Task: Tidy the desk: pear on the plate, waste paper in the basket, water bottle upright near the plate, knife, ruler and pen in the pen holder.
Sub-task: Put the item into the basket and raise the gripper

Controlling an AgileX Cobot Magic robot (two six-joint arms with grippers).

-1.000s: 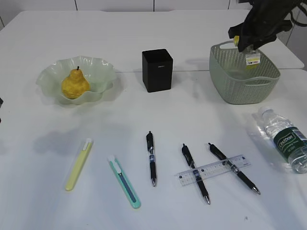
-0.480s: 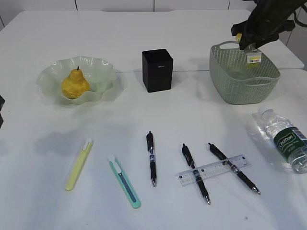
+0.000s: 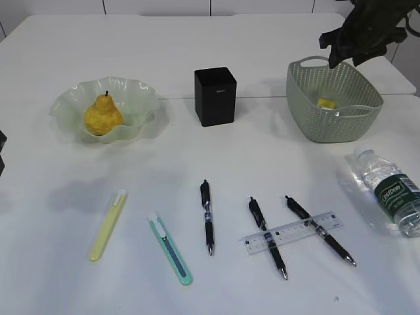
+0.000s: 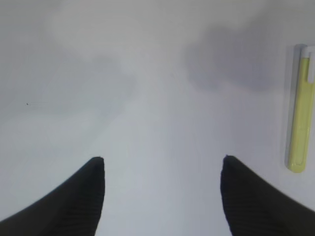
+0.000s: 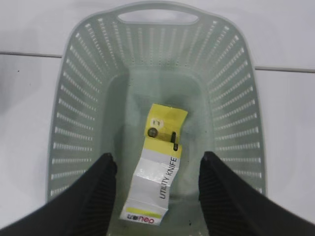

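Evidently, the right gripper (image 5: pixel 156 167) was held spread and empty above the basket (image 5: pixel 74 113), where the waste paper (image 5: pixel 158 164), a yellow and white "UTILITY KNIFE" label, was seen lying flat on the bottom. Likewise, the left gripper (image 4: pixel 162 169) was held spread and empty over bare tabletop (image 4: pixel 147 73), beside a yellow utility knife (image 4: pixel 299 108). The pear (image 3: pixel 102 116) was seen on the plate (image 3: pixel 138 92)
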